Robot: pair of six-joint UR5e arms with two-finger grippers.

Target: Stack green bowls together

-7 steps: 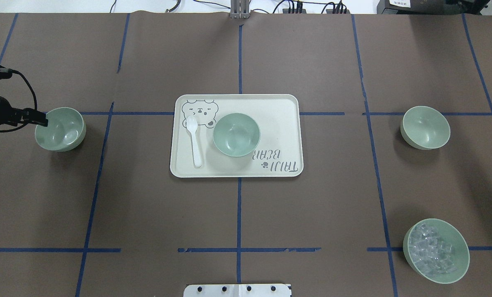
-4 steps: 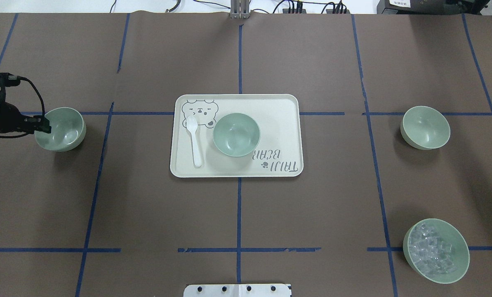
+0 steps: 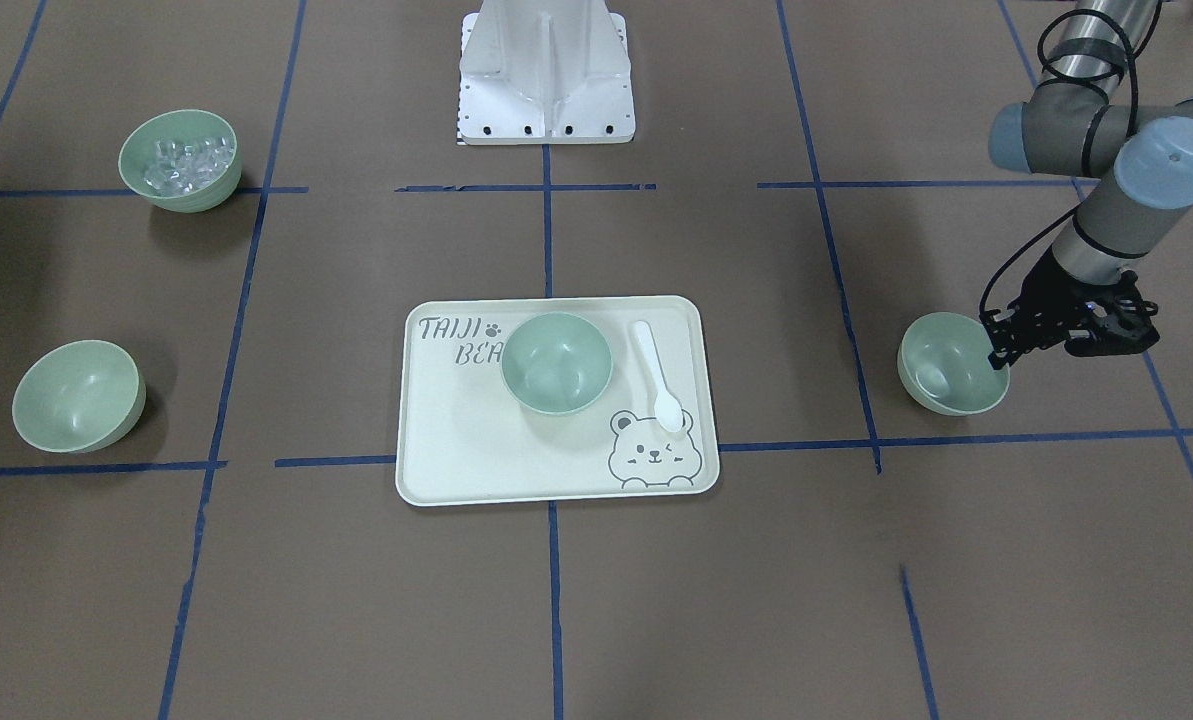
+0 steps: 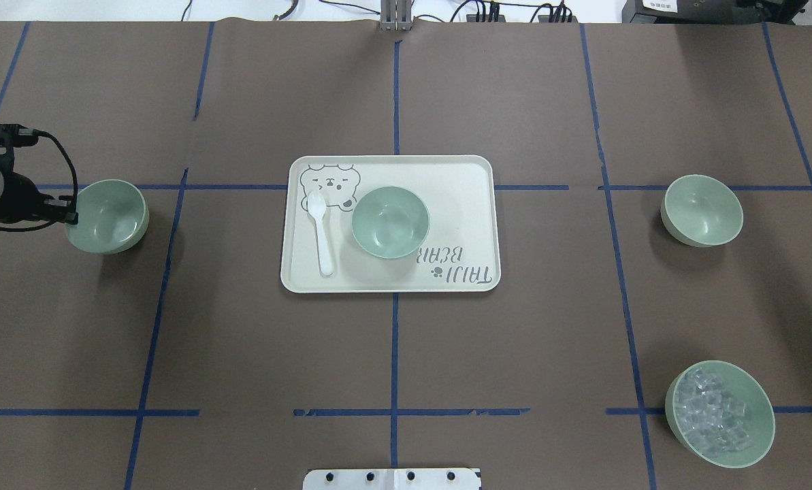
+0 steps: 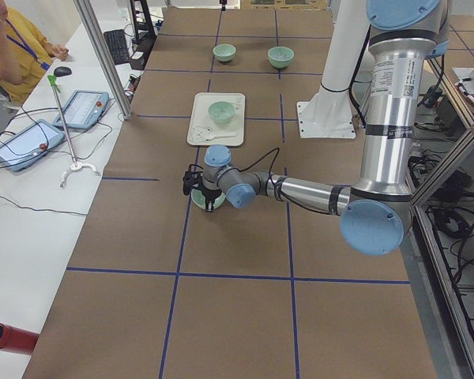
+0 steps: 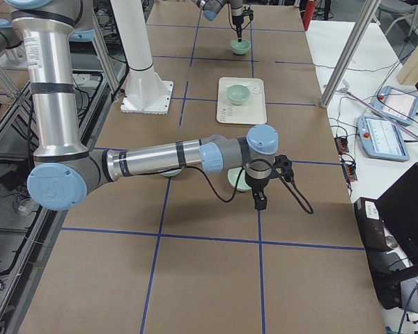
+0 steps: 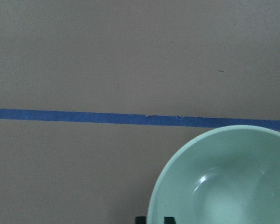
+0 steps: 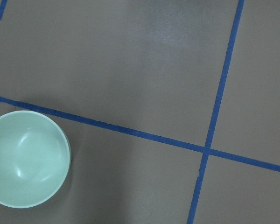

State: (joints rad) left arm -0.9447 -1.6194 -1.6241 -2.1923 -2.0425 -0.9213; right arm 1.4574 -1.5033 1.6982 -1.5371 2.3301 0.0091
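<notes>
Three plain pale green bowls stand apart. The left bowl (image 4: 109, 218) is by the table's left edge, the middle bowl (image 4: 390, 222) is on the cream tray (image 4: 460, 177), and the right bowl (image 4: 702, 209) is at the far right. My left gripper (image 4: 73, 216) is shut on the left bowl's near-left rim; it also shows in the front view (image 3: 1002, 355). In the left wrist view its fingertips (image 7: 140, 219) straddle the rim of the bowl (image 7: 224, 182). My right gripper (image 6: 259, 200) hangs above the table beside the right bowl (image 8: 28, 158); I cannot tell whether it is open.
A white spoon (image 4: 322, 235) lies on the tray left of the middle bowl. A green bowl of clear ice-like cubes (image 4: 719, 413) stands at the near right. The robot's base plate (image 4: 392, 478) is at the near middle edge.
My left gripper came down onto the left bowl's rim and closed on it. The bowl has shifted slightly to the right. The other bowls have not moved.
</notes>
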